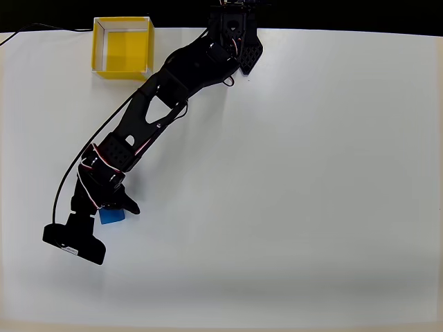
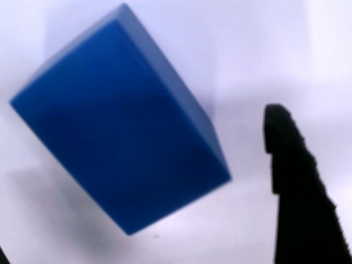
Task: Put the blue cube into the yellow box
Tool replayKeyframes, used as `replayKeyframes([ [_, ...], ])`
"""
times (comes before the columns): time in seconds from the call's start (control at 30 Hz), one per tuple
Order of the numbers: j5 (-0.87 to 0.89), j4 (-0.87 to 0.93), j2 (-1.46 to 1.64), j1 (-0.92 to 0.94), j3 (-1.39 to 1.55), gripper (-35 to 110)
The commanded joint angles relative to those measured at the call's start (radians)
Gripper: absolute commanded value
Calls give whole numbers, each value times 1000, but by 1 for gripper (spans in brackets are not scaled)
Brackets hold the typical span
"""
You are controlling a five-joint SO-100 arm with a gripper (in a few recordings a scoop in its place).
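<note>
Lying between the hand's [image 1: 111,211] parted fingers: blue cube [image 2: 118,129].

— What's the setting?
— A plain white table [image 1: 311,173], evenly lit, with faint soft shadows.
— Beyond it?
— A black strip [image 1: 346,14] along the far edge; possibly a dark floor, too dim to tell.

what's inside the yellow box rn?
Yellow box: bare yellow floor, nothing visible inside. Blue cube sits on the table beneath the pincer, whose arm partly covers it.
</note>
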Motion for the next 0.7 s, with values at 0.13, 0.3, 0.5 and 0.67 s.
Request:
replayKeyframes([
  [0.13, -2, -12, 32, -5, -156, 57],
  [0.3, 6, -17, -2, -6, -183, 55],
  [0.5, 18, -17, -23, -12, -193, 51],
  [0.67, 37, 0, -25, -29, -193, 48],
])
